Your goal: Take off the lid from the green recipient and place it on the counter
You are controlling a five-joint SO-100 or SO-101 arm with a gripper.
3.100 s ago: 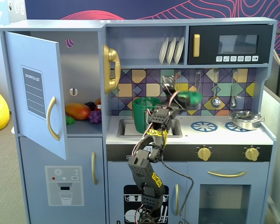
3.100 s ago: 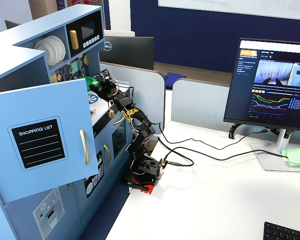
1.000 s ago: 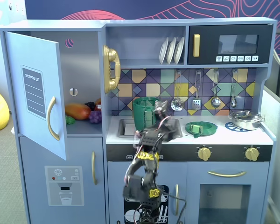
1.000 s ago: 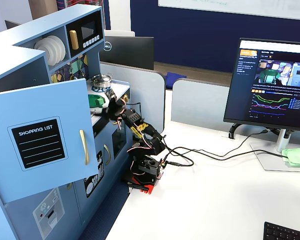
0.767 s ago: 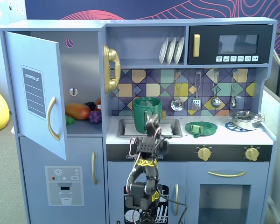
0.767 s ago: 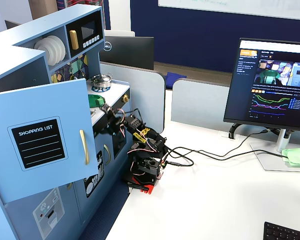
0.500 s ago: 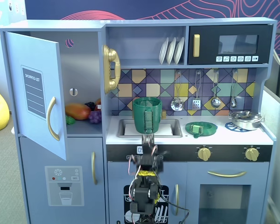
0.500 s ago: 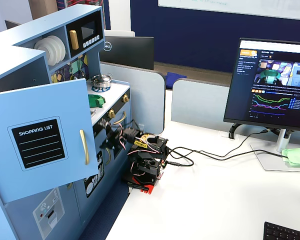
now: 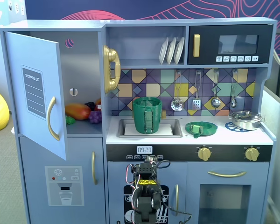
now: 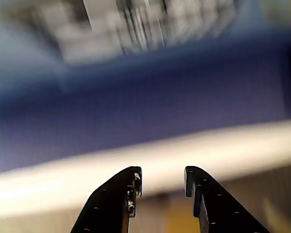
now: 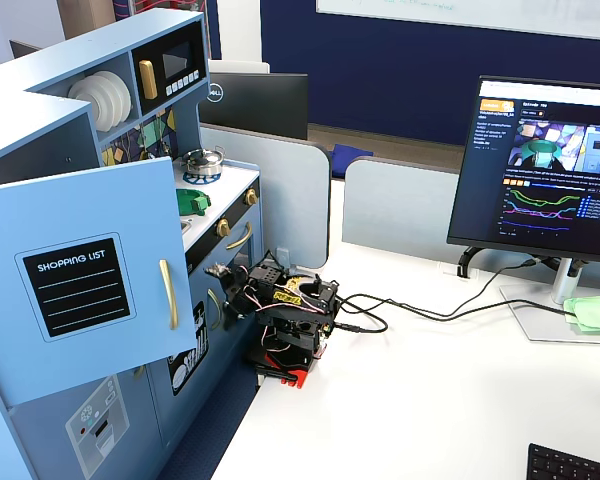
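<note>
The green recipient (image 9: 147, 115) stands upright in the sink, with no lid on it. The lid (image 9: 201, 128) lies flat on the counter (image 9: 224, 136) to the right of the sink, and also shows in the side fixed view (image 11: 193, 201). My arm is folded low in front of the kitchen's lower doors, well below the counter. My gripper (image 10: 162, 179) is open and empty, and points at a blurred white band and a blue surface. It also shows in both fixed views (image 9: 146, 169) (image 11: 223, 275). In the side fixed view the fridge door hides the recipient.
A silver pot (image 9: 246, 120) sits on the burner at the counter's right end. The fridge door (image 9: 37, 88) hangs open at the left, with toy fruit (image 9: 79, 112) inside. The arm's cables (image 11: 400, 312) trail over the white desk toward a monitor (image 11: 545, 165).
</note>
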